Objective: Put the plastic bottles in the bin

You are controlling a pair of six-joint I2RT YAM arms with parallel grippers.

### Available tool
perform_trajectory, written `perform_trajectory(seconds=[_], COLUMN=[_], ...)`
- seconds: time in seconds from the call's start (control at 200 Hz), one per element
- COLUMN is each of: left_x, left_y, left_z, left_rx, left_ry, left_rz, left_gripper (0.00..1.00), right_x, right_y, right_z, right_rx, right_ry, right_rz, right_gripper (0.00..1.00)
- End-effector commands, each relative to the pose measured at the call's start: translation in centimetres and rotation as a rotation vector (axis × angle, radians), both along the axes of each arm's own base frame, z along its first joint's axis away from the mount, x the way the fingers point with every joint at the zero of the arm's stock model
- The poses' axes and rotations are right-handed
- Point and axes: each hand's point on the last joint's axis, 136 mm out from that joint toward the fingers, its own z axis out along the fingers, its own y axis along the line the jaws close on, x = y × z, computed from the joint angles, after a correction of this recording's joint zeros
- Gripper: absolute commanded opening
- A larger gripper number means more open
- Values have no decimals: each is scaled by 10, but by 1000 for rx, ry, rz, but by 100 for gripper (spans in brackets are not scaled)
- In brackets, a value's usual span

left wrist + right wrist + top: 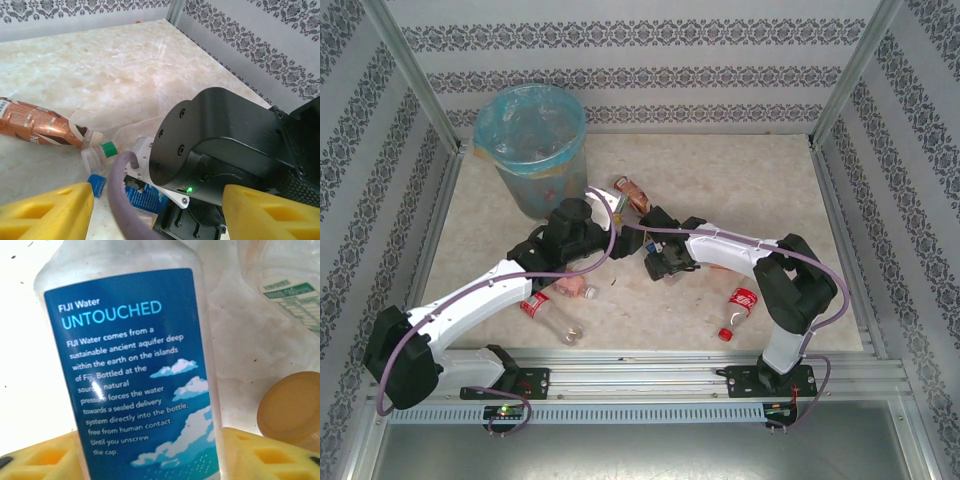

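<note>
— Yellow right fingers (45,460), right up at the lens, and lying between them a clear plastic bottle with a blue Fiji Water label (135,370). My right gripper (150,455) is closing on it from both sides, low over the marbled beige table (720,180).

— Anything beside it?

— One round tan cap (290,407), just off to the side of the bottle.

— And your left?

— My left gripper (157,212) hangs above my right arm's black wrist housing (215,145), fingers spread wide, gripping nothing. Past it, a copper-labelled bottle (35,125) lies on its side, its neck right against a clear bottle with a green neck ring (107,148).

— Where's the bin?

— From above, the round light-blue bin with a blue bag liner (535,195) stands at the far left of the table, just beyond my left gripper and apart from the Fiji bottle. Bottles already lie inside it.

— What's left out on the table?

— A red-labelled bottle with a red cap (740,302) lies by my right arm, and a few more bottles (555,305) lie beside my left forearm.
</note>
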Motion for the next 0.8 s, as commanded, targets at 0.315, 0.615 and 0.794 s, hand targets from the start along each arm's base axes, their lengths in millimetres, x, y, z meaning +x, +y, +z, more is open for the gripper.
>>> perform_trajectory(seconds=[0.315,0.615,0.794], left_x=[12,19,16], left_y=[27,25,0], left_z=[81,98,91], left_rx=[-87,-179,-174], left_ry=[-234,-136,-15], left_rz=[144,115,-43], left_gripper=[67,70,72], right_x=[-39,-46,-42], right_y=[16,32,43], right_z=[62,138,191], right_rx=[82,332,482], right_ry=[-75,-223,-356], right_rz=[86,111,141], right_gripper=[46,43,42])
